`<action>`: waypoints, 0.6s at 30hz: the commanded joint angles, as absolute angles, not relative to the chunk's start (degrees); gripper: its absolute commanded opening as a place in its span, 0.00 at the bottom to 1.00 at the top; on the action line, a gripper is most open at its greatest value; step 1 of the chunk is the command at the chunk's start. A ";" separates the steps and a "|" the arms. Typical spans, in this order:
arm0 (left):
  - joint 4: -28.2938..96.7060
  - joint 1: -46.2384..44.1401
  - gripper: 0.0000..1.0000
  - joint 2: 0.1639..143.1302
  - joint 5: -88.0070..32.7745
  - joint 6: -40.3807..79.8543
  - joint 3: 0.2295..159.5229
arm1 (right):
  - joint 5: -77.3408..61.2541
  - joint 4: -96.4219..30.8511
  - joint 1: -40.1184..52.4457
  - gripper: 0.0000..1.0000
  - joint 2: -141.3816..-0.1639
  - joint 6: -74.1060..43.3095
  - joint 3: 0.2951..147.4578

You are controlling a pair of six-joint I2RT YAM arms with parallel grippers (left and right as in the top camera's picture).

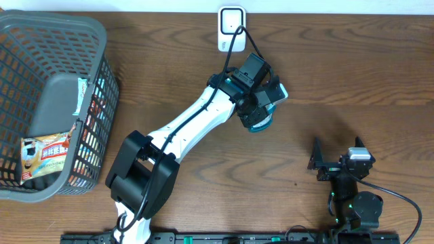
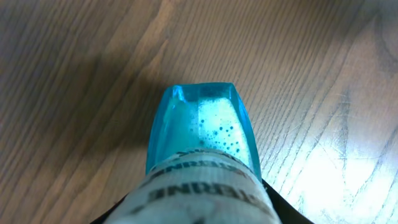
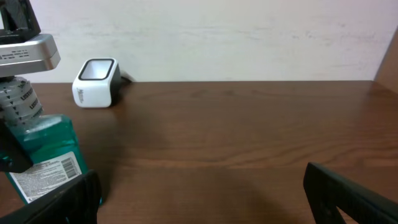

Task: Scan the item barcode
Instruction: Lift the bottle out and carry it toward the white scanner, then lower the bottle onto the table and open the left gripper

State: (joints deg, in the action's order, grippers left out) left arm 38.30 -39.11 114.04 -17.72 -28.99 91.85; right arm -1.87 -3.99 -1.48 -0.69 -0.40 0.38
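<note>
**Left gripper** (image 1: 258,103): jaws clamped on the bottle. In the left wrist view only the dark edges of its fingers show at the bottom corners.

**Bottle** (image 1: 260,123) (image 2: 202,130) (image 3: 46,152): clear teal plastic with foamy liquid inside and a grey printed wrap round the gripped end. It is held over the middle of the table (image 1: 339,68), near the scanner but apart from it. A white barcode label (image 3: 47,174) sits on the face turned toward the right wrist camera. Whether the bottle touches the wood cannot be told.

**Scanner** (image 1: 231,27) (image 3: 96,82): a small white unit with a dark window, standing at the far edge of the table beyond the bottle. In the overhead view a black cable (image 1: 230,49) crosses from the left wrist up over it.

**Right gripper** (image 1: 337,153) (image 3: 205,202): jaws spread wide and holding nothing. It is well above the near right of the table, well apart from the bottle.

**Basket** (image 1: 102,41): grey mesh, at the left edge of the table, well apart from both grippers. It contains a grey flat item (image 1: 57,102) and a printed snack packet (image 1: 46,157).
</note>
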 commanded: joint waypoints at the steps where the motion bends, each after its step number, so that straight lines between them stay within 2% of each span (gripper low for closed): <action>1: 37.91 -38.81 0.51 113.47 -15.57 -31.40 91.83 | -1.63 -4.23 -1.19 0.99 -0.38 -1.02 0.32; 5: 37.60 -38.81 0.76 111.37 -13.67 -31.48 91.83 | -1.63 -4.23 -1.17 0.99 -0.38 -1.02 0.32; 9: 37.63 -38.87 0.89 108.22 -13.63 -31.46 91.83 | -1.63 -4.23 -1.19 0.99 -0.38 -1.02 0.32; 15: 37.63 -38.81 0.92 102.48 -12.03 -29.65 91.83 | -1.63 -4.23 -1.17 0.99 -0.38 -1.02 0.32; 18: 36.80 -38.81 0.93 98.39 -7.40 -26.09 91.83 | -1.63 -4.23 -1.19 0.99 -0.38 -1.02 0.32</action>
